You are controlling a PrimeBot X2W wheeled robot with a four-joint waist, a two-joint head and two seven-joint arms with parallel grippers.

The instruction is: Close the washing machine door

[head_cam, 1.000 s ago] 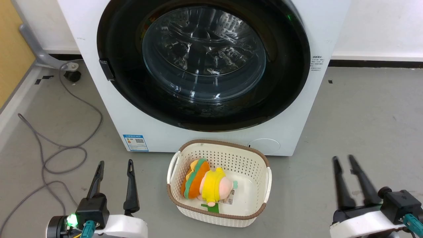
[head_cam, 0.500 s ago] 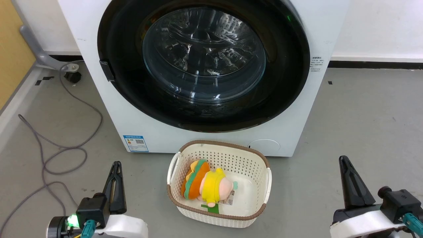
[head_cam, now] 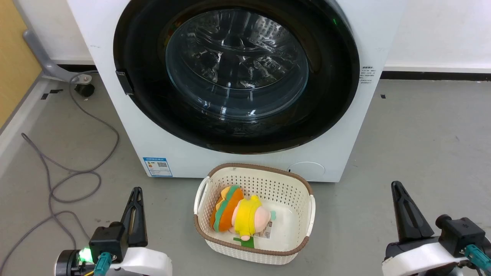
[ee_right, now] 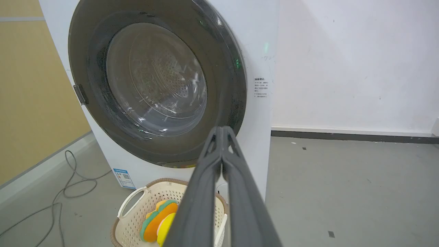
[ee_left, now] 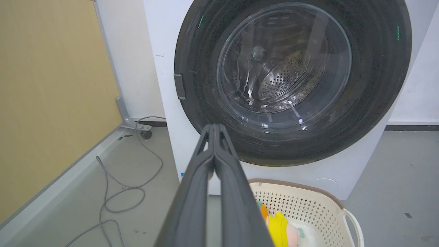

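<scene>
Both end effectors, spread a second ago, are now clenched. At lower left the left end effector (head_cam: 136, 190) hovers above the grey floor (head_cam: 422, 134), its fingers pressed together on nothing, near a loose grey cable (head_cam: 69, 172). In the middle, the washing machine door (head_cam: 236, 65) lies flat against the front of the washing machine (head_cam: 337, 126). Just before the machine stands a cream basket (head_cam: 253, 174) holding a plush toy (head_cam: 239, 214). At lower right the right end effector (head_cam: 396, 185) is likewise clenched and empty.
</scene>
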